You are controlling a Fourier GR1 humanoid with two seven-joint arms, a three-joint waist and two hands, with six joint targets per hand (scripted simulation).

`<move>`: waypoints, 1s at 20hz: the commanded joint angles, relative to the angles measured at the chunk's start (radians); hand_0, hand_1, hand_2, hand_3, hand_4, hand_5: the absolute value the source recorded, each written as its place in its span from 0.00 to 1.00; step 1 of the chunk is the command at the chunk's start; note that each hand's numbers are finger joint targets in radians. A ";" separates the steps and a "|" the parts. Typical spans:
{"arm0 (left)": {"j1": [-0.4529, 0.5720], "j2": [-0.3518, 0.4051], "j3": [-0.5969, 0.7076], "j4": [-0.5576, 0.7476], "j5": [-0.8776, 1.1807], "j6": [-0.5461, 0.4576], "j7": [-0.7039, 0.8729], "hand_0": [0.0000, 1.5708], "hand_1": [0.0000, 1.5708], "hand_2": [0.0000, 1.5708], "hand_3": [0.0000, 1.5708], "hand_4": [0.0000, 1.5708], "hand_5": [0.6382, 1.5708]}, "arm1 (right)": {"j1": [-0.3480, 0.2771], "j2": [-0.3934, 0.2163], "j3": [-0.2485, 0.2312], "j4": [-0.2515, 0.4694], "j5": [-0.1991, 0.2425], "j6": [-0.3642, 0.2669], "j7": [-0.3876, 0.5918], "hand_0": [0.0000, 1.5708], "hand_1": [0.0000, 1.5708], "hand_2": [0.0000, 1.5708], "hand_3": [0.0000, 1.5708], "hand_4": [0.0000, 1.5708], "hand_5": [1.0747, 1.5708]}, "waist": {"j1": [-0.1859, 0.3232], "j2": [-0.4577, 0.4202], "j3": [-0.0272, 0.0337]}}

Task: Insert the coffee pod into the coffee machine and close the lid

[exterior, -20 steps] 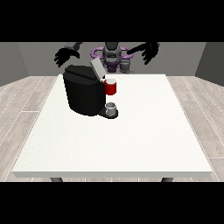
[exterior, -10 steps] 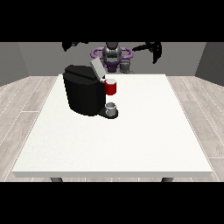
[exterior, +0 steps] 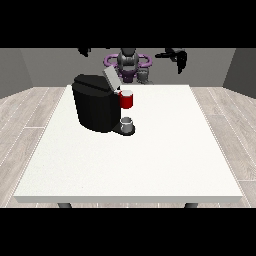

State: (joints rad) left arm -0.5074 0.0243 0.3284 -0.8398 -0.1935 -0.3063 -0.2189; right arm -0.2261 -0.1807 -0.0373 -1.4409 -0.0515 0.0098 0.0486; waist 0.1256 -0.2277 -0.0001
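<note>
The black coffee machine stands on the white table, left of the middle. Its grey lid is tilted up and open. A red part juts from the machine's front. Below it, on the machine's base, rests a small grey cup. Both hands are raised high behind the table, far from the machine. The hand at the view's right hangs with relaxed fingers and holds nothing. Only a small part of the hand at the view's left shows at the picture's top edge.
The robot's torso stands behind the table's far edge. A wooden floor surrounds the table. White tabletop stretches to the right of the machine and in front of it.
The arm at the view's left has risen and the other has swung slightly outward over the last second. The hand at the view's left is now almost out of the picture. The machine and the cup have not moved.
</note>
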 commanded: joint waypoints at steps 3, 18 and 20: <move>0.091 -0.023 -0.079 -0.135 0.070 0.031 -0.019 0.00 0.00 0.00 0.00 0.13 1.00 | -0.062 0.002 0.020 0.036 0.040 0.022 -0.052 0.00 0.00 0.00 0.00 0.00 1.00 | 0.006 0.077 0.0002; 0.183 0.000 -0.136 -0.445 0.160 0.056 0.173 0.00 0.00 0.00 0.00 0.00 1.00 | -0.274 -0.006 -0.071 0.220 -0.022 0.056 -0.018 0.00 0.00 0.00 0.00 0.00 1.00 | 0.011 0.212 0.0002; 0.210 -0.002 -0.143 -0.488 0.169 0.073 0.169 0.00 0.00 0.00 0.00 0.00 1.00 | -0.263 0.014 -0.067 0.269 -0.009 0.059 -0.098 0.00 0.00 0.00 0.00 0.00 1.00 | 0.008 0.233 0.0002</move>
State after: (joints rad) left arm -0.3135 0.0234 0.2033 -1.2706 -0.0292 -0.2690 -0.0714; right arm -0.4438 -0.1700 -0.0987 -1.2256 -0.0619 0.0542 -0.0163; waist 0.1511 -0.0311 0.0002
